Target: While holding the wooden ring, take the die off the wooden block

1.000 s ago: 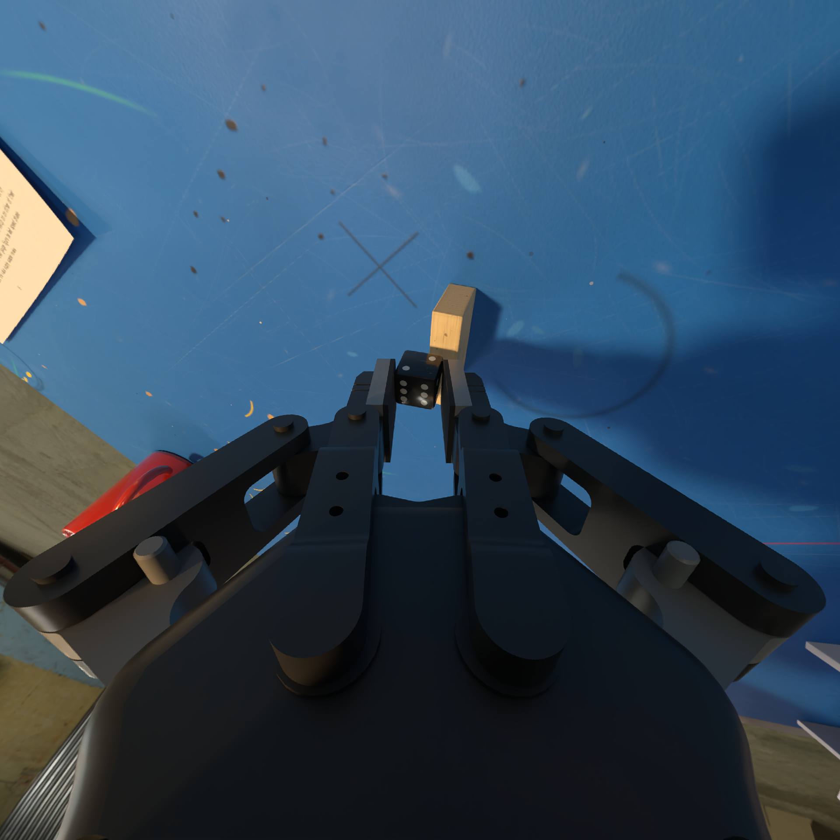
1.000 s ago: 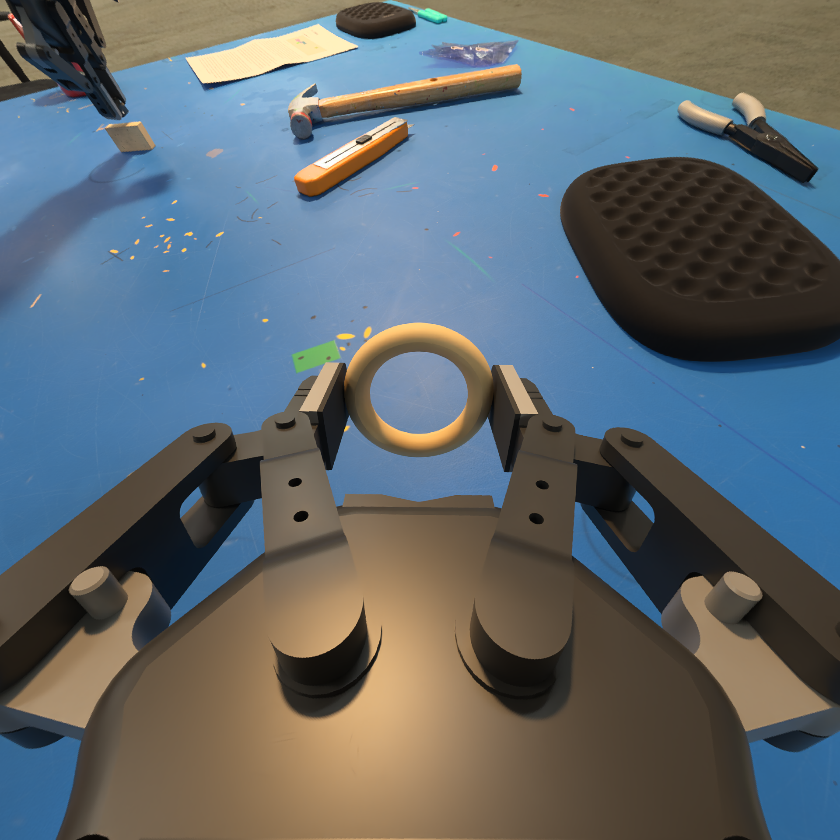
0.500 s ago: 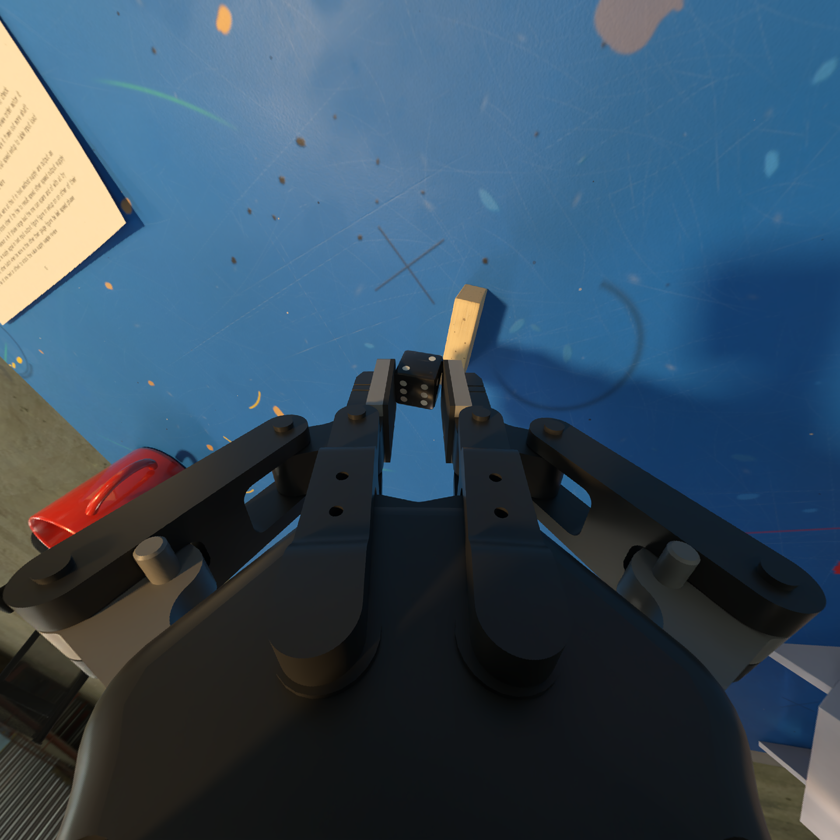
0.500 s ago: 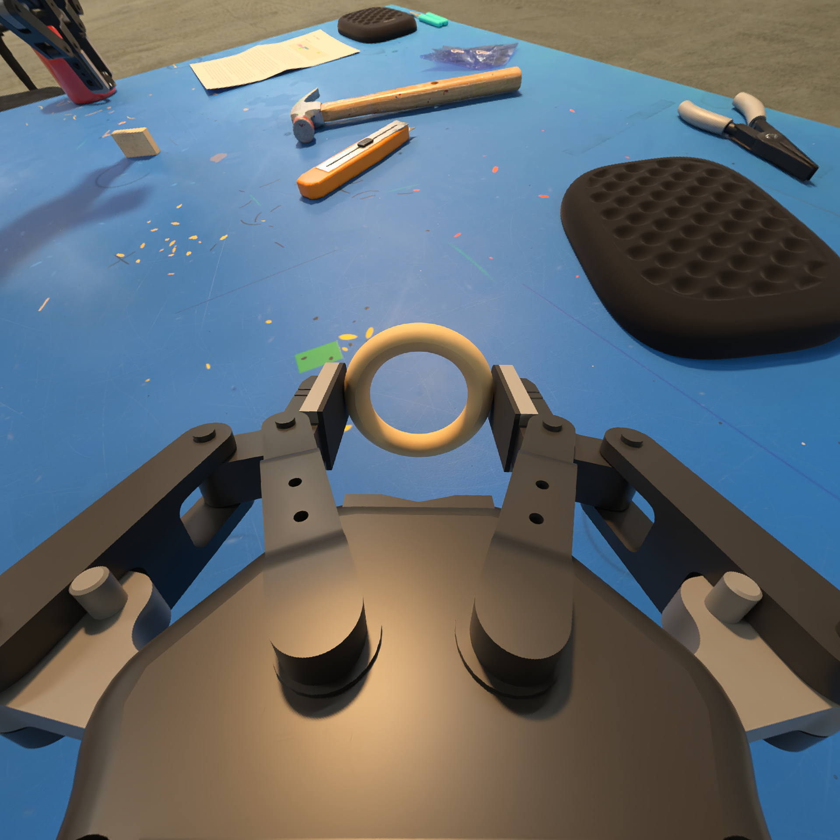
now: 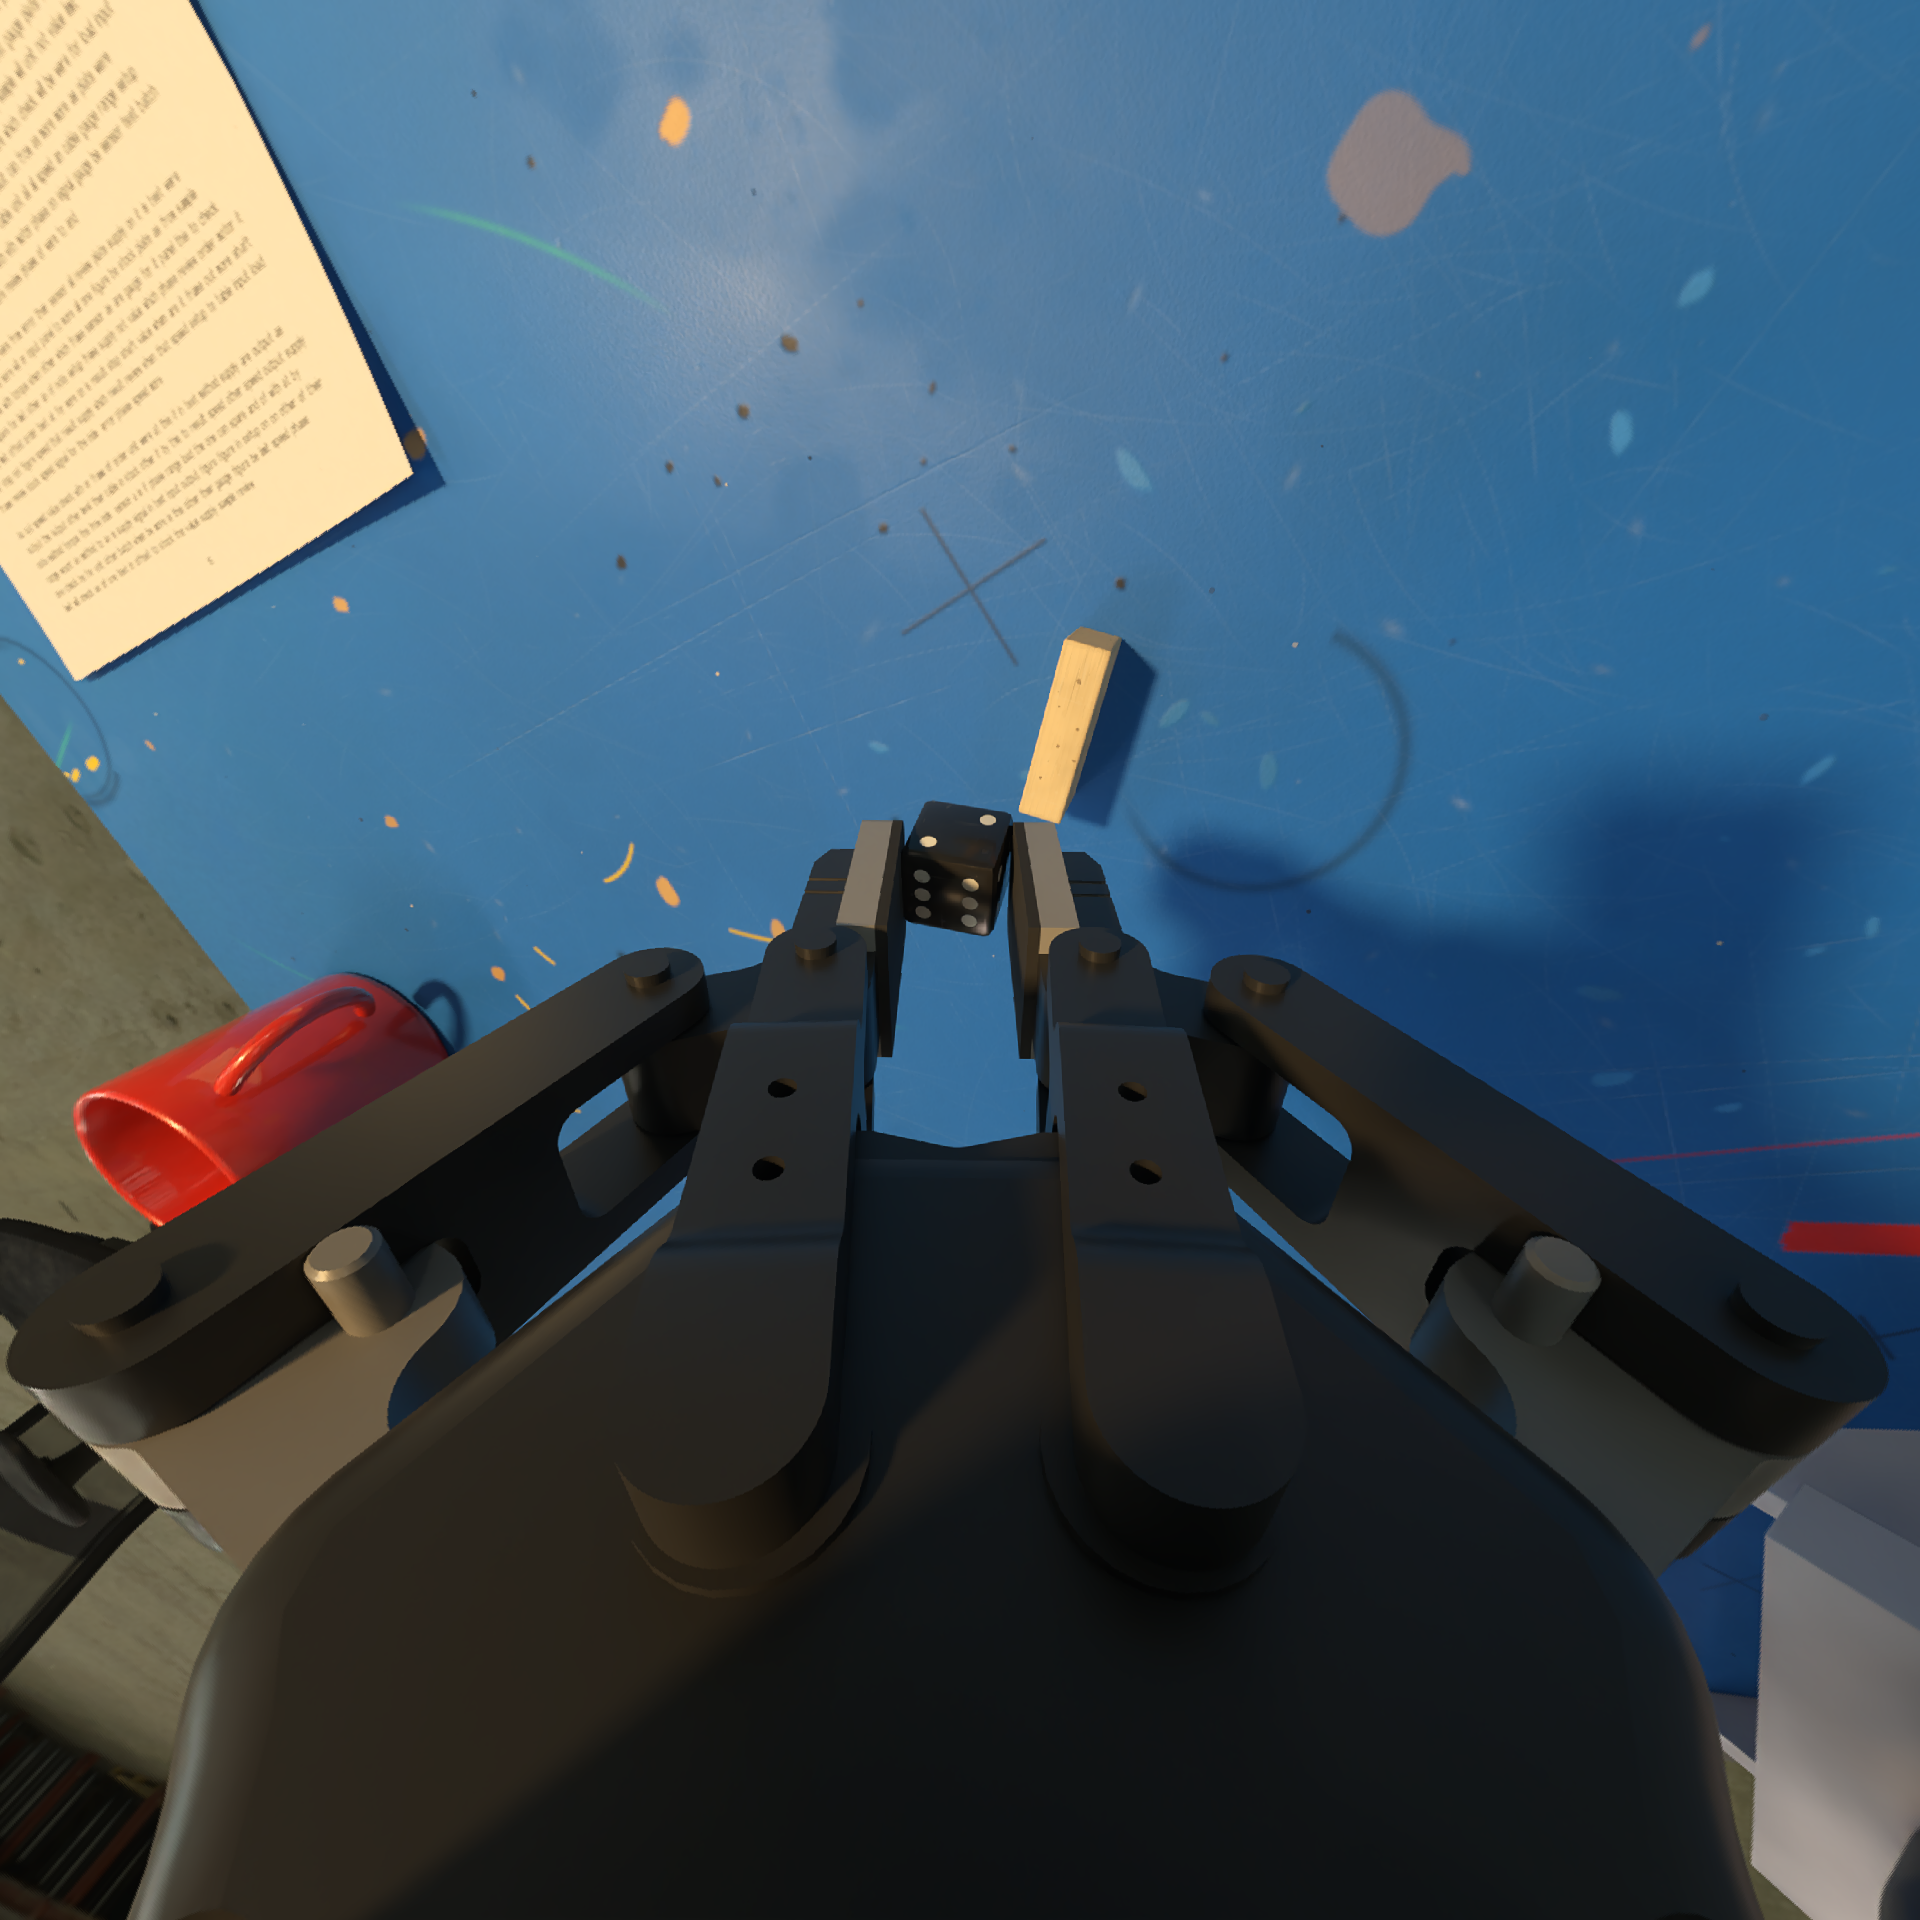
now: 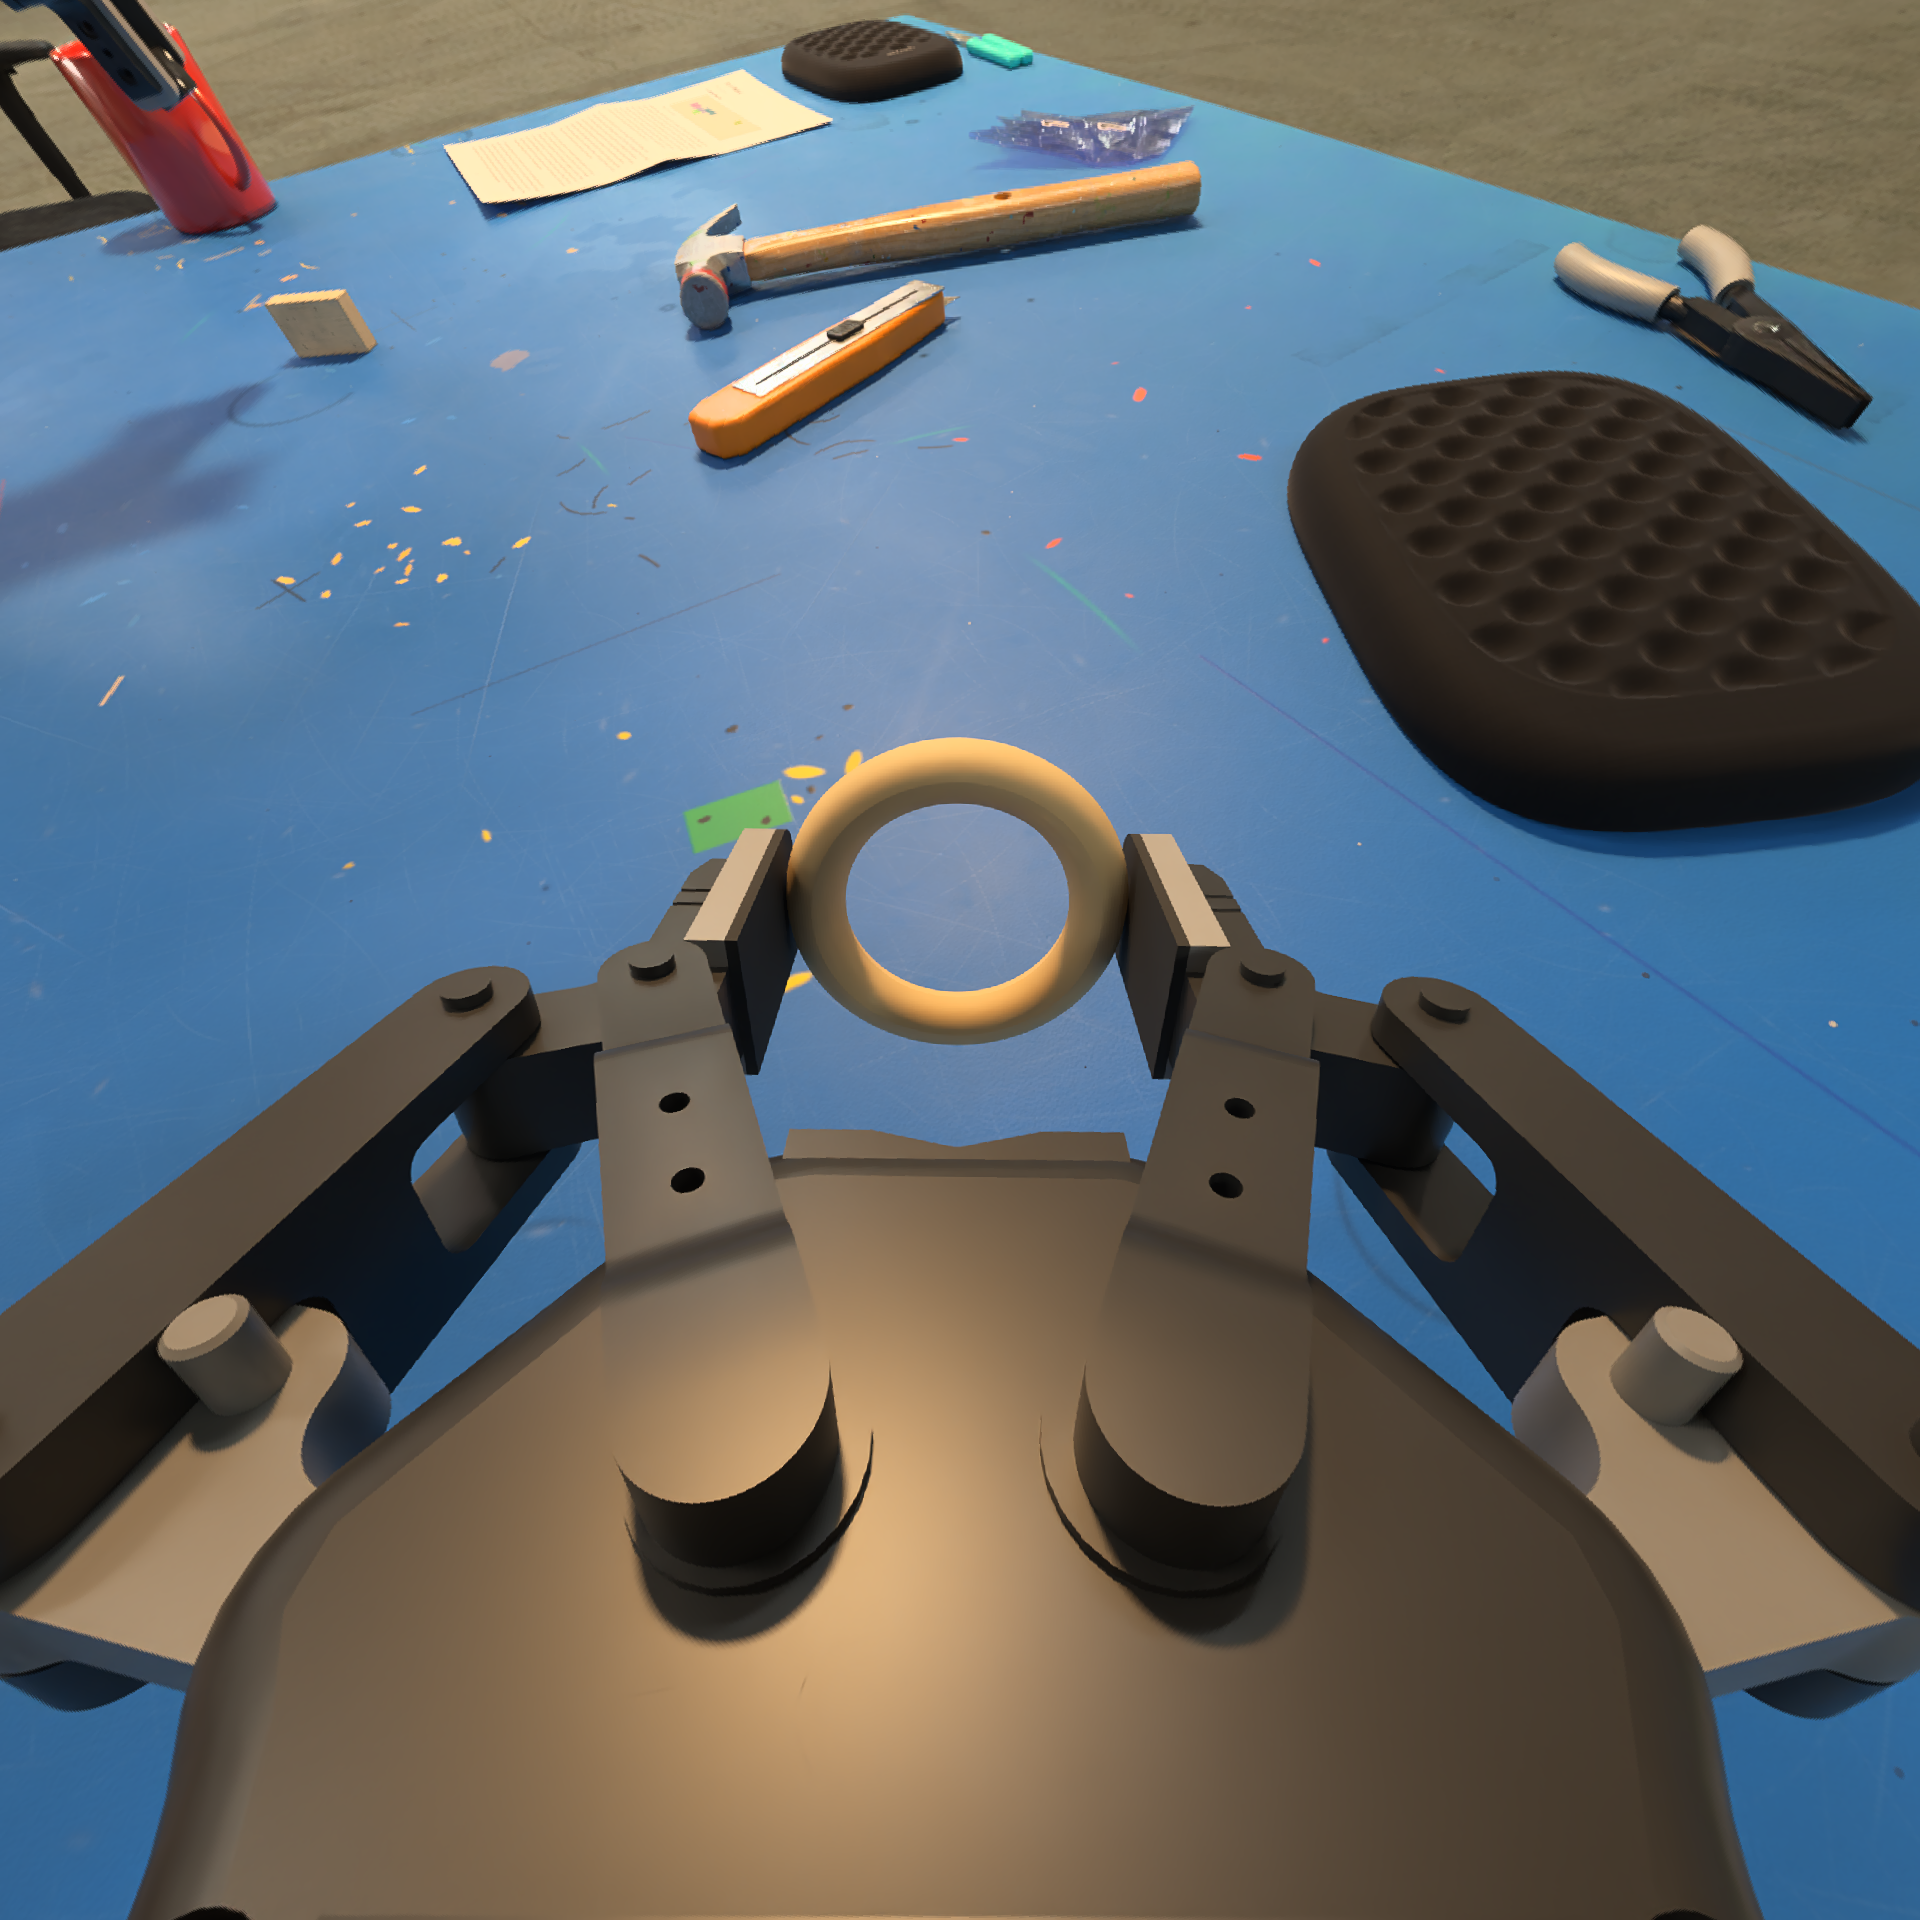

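My left gripper [image 5: 956, 868] is shut on a black die [image 5: 958, 864] with white pips and holds it high above the blue table. The wooden block [image 5: 1070, 725] lies on the table below, bare, just right of the die in the left wrist view; it also shows far left in the right wrist view [image 6: 320, 323]. My right gripper [image 6: 956, 899] is shut on the pale wooden ring [image 6: 956, 888], held by its two sides above the table. Part of the left gripper [image 6: 114, 52] shows at the top left corner of the right wrist view.
A red mug [image 5: 249, 1091] and a printed sheet [image 5: 177, 312] lie near the table's edge. A hammer [image 6: 935, 234], an orange utility knife [image 6: 821, 369], a black dimpled pad [image 6: 1621, 592], pliers [image 6: 1714, 317], a smaller black pad [image 6: 873, 57] and a plastic bag [image 6: 1081, 133] lie on the table.
My left gripper has risen and drawn back with the die, so the block looks smaller and the mug and sheet show more fully. The right gripper with the ring has not moved.
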Tool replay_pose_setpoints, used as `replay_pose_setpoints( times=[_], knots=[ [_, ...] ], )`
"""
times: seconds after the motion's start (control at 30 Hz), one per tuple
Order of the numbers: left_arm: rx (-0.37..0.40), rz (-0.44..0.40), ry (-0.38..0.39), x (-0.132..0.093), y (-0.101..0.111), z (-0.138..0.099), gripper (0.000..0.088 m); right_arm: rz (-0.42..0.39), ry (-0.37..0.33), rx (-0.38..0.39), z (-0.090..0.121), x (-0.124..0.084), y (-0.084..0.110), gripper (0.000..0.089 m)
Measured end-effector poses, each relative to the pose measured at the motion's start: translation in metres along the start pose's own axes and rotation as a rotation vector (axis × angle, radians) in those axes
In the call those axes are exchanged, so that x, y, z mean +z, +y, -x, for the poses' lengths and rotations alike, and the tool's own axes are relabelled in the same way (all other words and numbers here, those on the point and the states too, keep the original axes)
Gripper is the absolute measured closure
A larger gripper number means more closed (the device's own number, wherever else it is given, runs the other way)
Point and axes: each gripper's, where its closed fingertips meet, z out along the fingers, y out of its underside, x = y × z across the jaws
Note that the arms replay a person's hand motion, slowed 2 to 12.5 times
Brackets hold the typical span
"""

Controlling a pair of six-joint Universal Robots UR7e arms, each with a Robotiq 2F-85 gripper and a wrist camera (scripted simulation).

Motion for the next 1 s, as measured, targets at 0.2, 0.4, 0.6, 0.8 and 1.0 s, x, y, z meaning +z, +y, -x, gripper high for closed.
replay_pose_setpoints(
  times=[0.2,0.4,0.6,0.8,1.0],
  knots=[
    [-0.014,-0.015,-0.013,-0.017,0.004,0.003,0.07,-0.002,-0.003,-0.002,0.001,-0.001,-0.001,0.0345],
    [-0.024,-0.022,-0.029,-0.033,0.008,0.006,0.07,-0.008,-0.01,0.0,0.003,-0.001,-0.002,0.0345],
    [-0.036,-0.02,-0.035,-0.049,0.012,0.008,0.07,-0.013,-0.017,0.0,0.004,-0.001,-0.003,0.0345],
    [-0.046,-0.006,-0.022,-0.065,0.016,0.007,0.07,-0.02,-0.024,0.006,0.005,-0.002,-0.004,0.0345],
    [-0.053,0.008,-0.02,-0.082,0.018,0.007,0.07,-0.032,-0.038,0.02,0.007,-0.003,-0.006,0.0345]
  ],
)
